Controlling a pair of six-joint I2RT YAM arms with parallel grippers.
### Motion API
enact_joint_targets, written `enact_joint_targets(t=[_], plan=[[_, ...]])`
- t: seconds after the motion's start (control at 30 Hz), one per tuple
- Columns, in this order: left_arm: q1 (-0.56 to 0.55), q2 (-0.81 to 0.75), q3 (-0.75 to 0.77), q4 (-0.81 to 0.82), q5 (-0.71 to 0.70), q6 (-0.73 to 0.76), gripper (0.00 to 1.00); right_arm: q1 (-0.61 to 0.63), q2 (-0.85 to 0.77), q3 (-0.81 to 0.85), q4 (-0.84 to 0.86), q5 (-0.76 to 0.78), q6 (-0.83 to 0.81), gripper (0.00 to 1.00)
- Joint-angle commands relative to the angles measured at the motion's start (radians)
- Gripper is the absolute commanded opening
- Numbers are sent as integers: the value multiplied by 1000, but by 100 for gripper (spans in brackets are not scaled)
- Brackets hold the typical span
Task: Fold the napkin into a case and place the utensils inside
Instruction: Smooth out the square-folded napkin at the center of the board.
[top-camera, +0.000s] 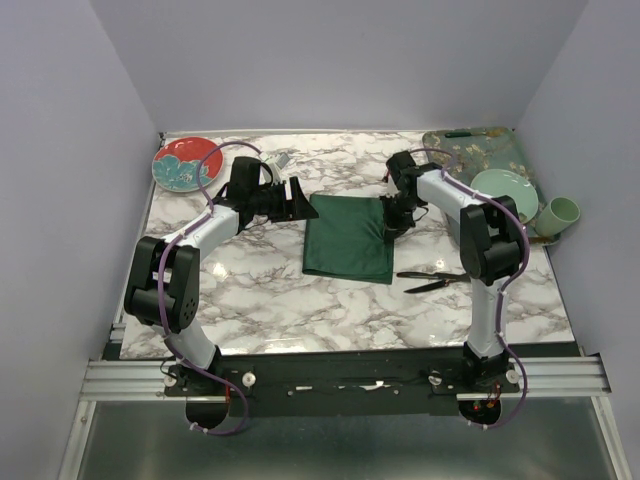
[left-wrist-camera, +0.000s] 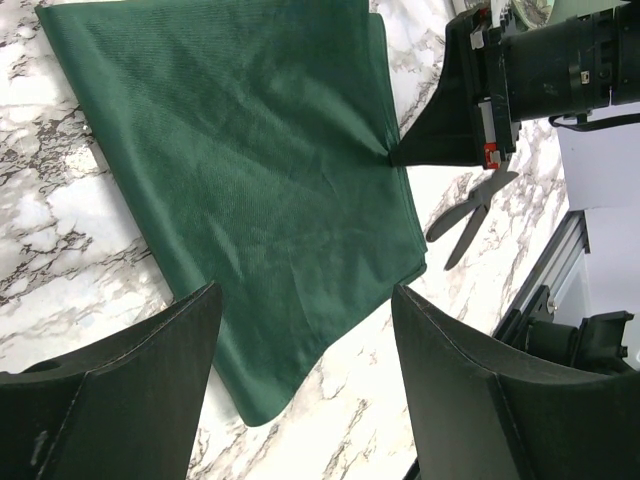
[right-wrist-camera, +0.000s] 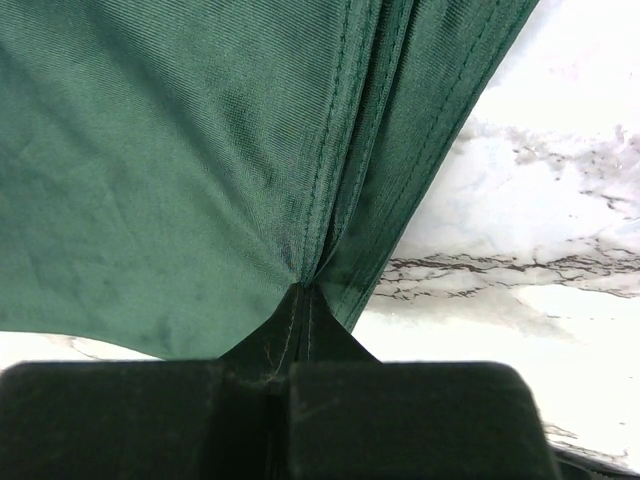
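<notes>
Rt tool (top-camera: 390, 226): pinched tight on napkin's (top-camera: 348, 240) rt edge, roughly midway along it, w/ several hemmed layers bunched into the tips in the wrist view. Lt tool (top-camera: 303, 203): wide apart, holding nothing, hovering just beside napkin's far-lt corner, pointing toward rt arm.

Nearest the bases: bare marble counter (top-camera: 300, 310). Next out, utensils (top-camera: 432, 280): two slim black pcs on the counter just off napkin's near-rt corner, clear of the cloth, close together and angled to each other, long axis running lt-rt. Much closer to rt arm; well apart from lt tool.

Mid counter: napkin lying flat, dark green, prob. already doubled judging by stacked hems, not yet a long narrow strip. Slightly longer near-far than across.

Cloth body entirely to the lt of rt tool, so likely next move = carry pinched edge leftward over the rest, narrowing it. Lt tool well placed to pin the far-lt corner if needed. Risk: layers slipping apart mid-carry, or near edge dragging into utensils.

Far side: red plate (top-camera: 185, 163) far-lt, floral tray (top-camera: 470, 150) far-rt, pale green plate (top-camera: 503, 190) and cup (top-camera: 562, 213) near that. All well apart from the cloth.
</notes>
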Motion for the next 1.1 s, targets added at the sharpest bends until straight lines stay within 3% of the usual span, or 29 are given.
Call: enact_joint_targets(t=[0.0,0.37,0.77,1.07], plan=[[6,-1,-17,6,2,15,77,0,-29,-18,-12,30,21,0],[8,14,-14,3,-6,22,77,0,-115,-21,4,-91,42,1],[13,11,-16,-3,-6,28,77,-1,-100,-119,21,-2,47,1],[13,11,-22,-8,-3,30,77,-6,-36,-52,19,58,41,4]])
